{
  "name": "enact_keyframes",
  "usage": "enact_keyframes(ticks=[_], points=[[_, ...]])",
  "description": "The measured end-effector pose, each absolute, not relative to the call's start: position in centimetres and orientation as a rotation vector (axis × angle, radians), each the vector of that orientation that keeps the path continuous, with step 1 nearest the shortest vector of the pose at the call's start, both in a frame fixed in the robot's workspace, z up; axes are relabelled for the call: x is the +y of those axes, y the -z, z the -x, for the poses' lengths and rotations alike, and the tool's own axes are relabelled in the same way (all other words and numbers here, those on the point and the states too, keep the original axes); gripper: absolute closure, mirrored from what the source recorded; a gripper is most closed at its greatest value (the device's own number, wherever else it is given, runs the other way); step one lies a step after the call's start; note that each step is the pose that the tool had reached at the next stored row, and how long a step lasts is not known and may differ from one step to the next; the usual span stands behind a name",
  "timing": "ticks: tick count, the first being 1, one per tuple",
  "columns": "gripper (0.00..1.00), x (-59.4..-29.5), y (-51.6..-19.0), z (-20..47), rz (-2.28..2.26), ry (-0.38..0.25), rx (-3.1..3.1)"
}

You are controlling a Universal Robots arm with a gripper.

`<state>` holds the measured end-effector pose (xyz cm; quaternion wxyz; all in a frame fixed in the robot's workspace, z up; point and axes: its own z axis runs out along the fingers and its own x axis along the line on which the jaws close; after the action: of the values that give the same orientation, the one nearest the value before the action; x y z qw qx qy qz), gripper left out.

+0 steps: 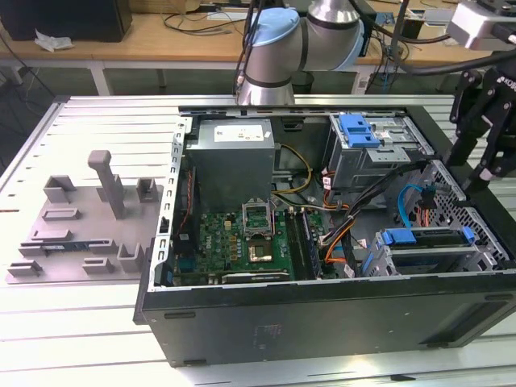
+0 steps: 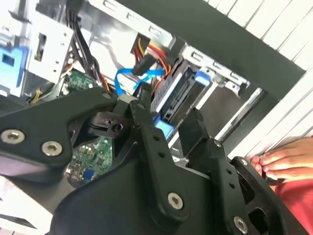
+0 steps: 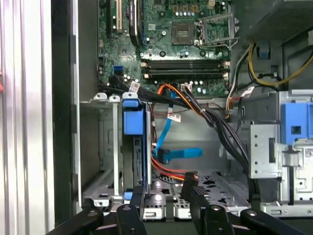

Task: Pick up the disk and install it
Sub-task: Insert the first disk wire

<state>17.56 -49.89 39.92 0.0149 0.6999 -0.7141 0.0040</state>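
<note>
The disk (image 1: pixel 427 237) sits edge-up in the drive cage (image 1: pixel 419 262) at the case's front corner, on the exterior view's right, with its blue frame showing at both ends. In the first wrist view its blue frame end (image 3: pixel 133 121) stands in the metal cage. My gripper (image 1: pixel 477 173) hangs just outside the case wall, above and beyond the disk. It is open, and its two black fingers hold nothing. In both wrist views the fingers (image 3: pixel 137 198) stand apart, and the disk (image 2: pixel 178 90) shows beyond the gap of the gripper (image 2: pixel 166 108).
The open computer case (image 1: pixel 322 322) holds a green motherboard (image 1: pixel 250 238), a grey power supply (image 1: pixel 234 149), a blue ribbed tab (image 1: pixel 359 129) on the upper bay, and orange and blue cables (image 3: pixel 168 147). A grey fixture plate (image 1: pixel 81 230) lies at the exterior view's left. A person's hand (image 2: pixel 288 159) rests beside the case.
</note>
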Motion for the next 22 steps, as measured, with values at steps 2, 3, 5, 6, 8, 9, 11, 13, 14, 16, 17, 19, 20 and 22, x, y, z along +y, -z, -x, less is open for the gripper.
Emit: enact_keyframes(ticks=[2, 3, 5, 6, 8, 9, 11, 13, 14, 16, 17, 19, 20, 22], points=[[0.50, -49.2, -39.9, -17.8, -2.171, -0.019, -2.215], [0.50, -49.0, -39.9, -18.0, -2.166, -0.022, -2.210], [0.50, -48.4, -39.9, -18.3, -2.156, -0.030, -2.199], [0.50, -48.1, -39.8, -18.5, -2.149, -0.035, -2.192], [0.50, -47.8, -39.8, -18.7, -2.135, -0.047, -2.180], [0.50, -47.7, -39.7, -18.8, -2.131, -0.051, -2.179], [0.50, -47.7, -39.6, -19.1, -2.113, -0.064, -2.181], [0.50, -47.6, -39.5, -19.4, -2.099, -0.082, -2.174], [0.50, -47.3, -39.4, -19.5, -2.082, -0.103, -2.157], [0.50, -46.9, -39.4, -19.6, -2.057, -0.122, -2.131], [0.50, -46.6, -39.4, -19.7, -2.033, -0.144, -2.106], [0.50, -45.7, -39.3, -19.7, -2.004, -0.183, -2.078], [0.50, -45.4, -39.2, -19.8, -1.995, -0.198, -2.071], [0.50, -45.3, -39.1, -19.9, -1.985, -0.207, -2.069]])
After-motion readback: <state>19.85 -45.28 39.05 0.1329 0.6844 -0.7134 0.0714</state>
